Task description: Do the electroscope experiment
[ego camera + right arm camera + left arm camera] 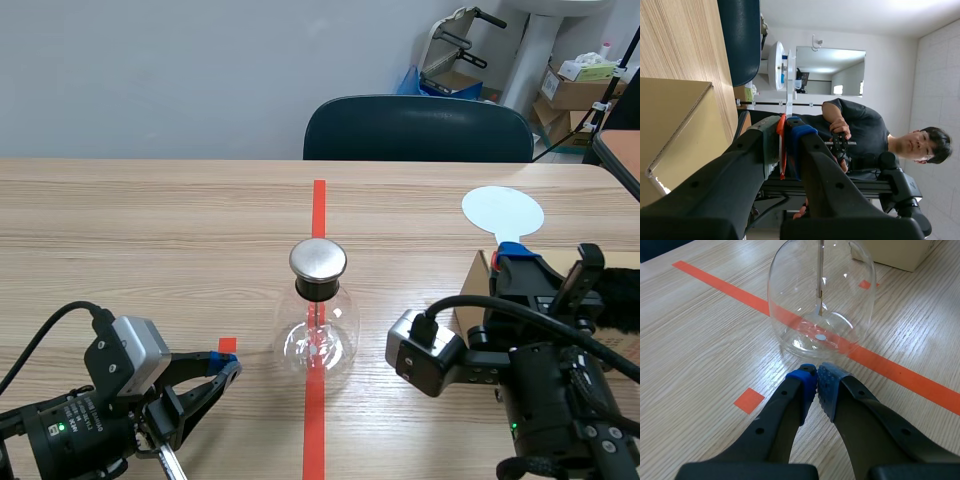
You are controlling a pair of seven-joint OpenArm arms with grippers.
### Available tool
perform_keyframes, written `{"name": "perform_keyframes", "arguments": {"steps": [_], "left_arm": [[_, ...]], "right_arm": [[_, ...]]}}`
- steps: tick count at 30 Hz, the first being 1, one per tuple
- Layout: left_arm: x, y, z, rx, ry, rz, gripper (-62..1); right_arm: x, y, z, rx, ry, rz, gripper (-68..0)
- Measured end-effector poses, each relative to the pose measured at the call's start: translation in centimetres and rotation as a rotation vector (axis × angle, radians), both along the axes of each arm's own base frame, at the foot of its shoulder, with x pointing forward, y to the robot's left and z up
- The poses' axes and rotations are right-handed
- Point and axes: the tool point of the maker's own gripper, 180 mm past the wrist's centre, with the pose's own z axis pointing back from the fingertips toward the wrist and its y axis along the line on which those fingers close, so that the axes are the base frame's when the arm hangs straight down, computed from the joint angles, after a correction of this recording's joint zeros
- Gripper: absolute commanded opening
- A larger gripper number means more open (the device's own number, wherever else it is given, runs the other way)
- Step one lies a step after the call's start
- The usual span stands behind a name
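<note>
While my right gripper (508, 255) clamps paddle (503, 212): cap (318, 259) sits left of it, centre frame
Left gripper (816, 371): clenched empty, nearer flask (820, 300)

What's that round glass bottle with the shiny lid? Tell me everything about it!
It is a clear, round glass flask standing upright on the red tape line on the wooden table. A black stopper plugs its neck, with a flat shiny metal disc on top. A thin rod hangs down inside. Only the table seems to touch it; the shut left pincer sits just short of its base.
</note>
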Motion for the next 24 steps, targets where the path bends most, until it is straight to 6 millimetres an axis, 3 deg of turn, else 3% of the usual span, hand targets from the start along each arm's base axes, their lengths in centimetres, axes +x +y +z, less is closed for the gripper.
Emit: {"name": "perform_keyframes", "arguments": {"steps": [24], "left_arm": [[0.01, -0.46, 0.08, -0.012, 0.0, 0.001, -55.4]], "right_arm": [[0.0, 0.0, 0.0, 0.0, 0.0, 0.0, -65.8]]}}
